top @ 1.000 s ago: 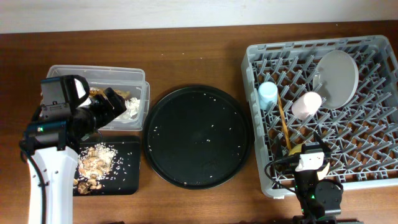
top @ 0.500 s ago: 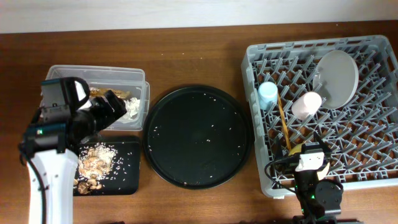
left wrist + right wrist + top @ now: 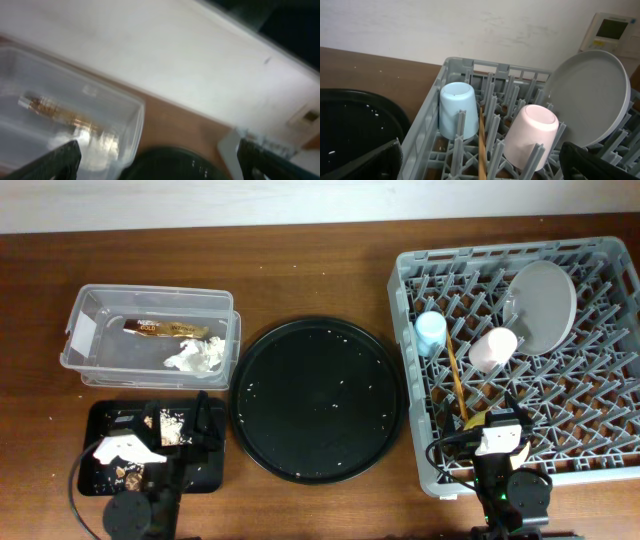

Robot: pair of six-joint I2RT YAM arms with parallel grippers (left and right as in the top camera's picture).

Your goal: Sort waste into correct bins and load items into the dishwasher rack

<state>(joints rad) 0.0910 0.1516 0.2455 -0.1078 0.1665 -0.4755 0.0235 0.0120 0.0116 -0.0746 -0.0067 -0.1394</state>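
Observation:
The clear tub [image 3: 95, 315] holds the brown-and-gold wrapper [image 3: 160, 329] and the crumpled white tissue [image 3: 197, 356]. The tub [image 3: 75, 120] and wrapper [image 3: 60, 115] also show in the left wrist view. Food scraps [image 3: 168, 425] lie in the small black tray [image 3: 215, 470]. My left gripper [image 3: 200, 430] [image 3: 160, 162] is open and empty above that tray. The grey rack [image 3: 410, 290] holds the light-blue cup [image 3: 431, 333], pink cup [image 3: 493, 350], plate [image 3: 543, 305] and chopsticks [image 3: 456, 375]. My right gripper [image 3: 497, 418] [image 3: 480, 165] is open and empty at the rack's front. A sliver of yellow [image 3: 466, 420] shows beside it.
The large round black tray [image 3: 318, 398] sits mid-table, dotted with white crumbs. The right wrist view shows the blue cup [image 3: 456, 116], pink cup [image 3: 532, 135], plate [image 3: 590, 95], a chopstick [image 3: 481, 145] and the rack wall [image 3: 427, 145]. A wall runs behind the table.
My left arm has pulled back from over the clear tub to the table's front, above the small black tray. The tub's contents now show. The right arm has not moved.

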